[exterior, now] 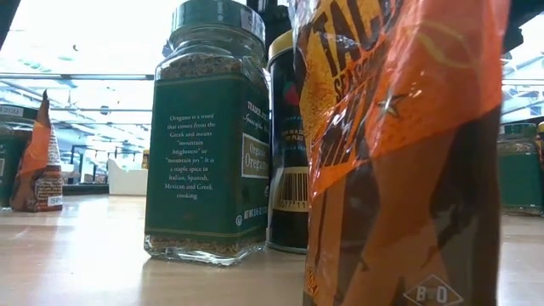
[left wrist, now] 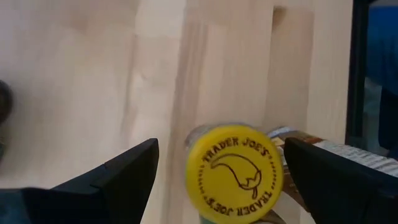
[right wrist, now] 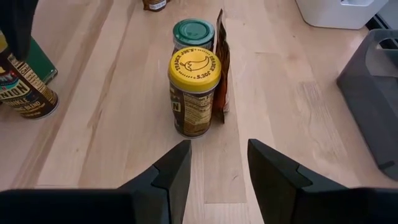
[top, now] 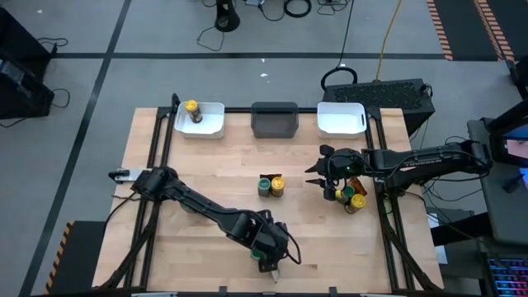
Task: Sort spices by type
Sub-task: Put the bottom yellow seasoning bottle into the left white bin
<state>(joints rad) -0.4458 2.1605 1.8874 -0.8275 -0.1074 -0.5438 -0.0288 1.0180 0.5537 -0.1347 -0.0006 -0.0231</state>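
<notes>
Three spices stand together mid-table (top: 271, 186): a green-lidded jar (right wrist: 193, 32), a yellow-lidded jar (right wrist: 194, 93) and an orange-brown packet (right wrist: 222, 62) leaning on them. My right gripper (right wrist: 217, 146) is part open, well above the table and just right of this group (top: 316, 175). More jars (top: 351, 198) stand below my right arm. My left gripper (top: 270, 262) is near the table's near edge, pointing down and open. Its fingers stand on either side of a yellow-lidded jar (left wrist: 234, 174), with a gap showing on each side. Another yellow-lidded jar (top: 192, 110) stands in the left white bin (top: 210, 129).
A dark grey bin (top: 274, 120) and a second white bin (top: 341, 118) sit along the far edge. In the low view an orange packet (exterior: 399, 153) and the green-lidded jar (exterior: 212, 136) stand close to the camera, and another packet (exterior: 38, 161) stands farther off. Bare wood lies left of centre.
</notes>
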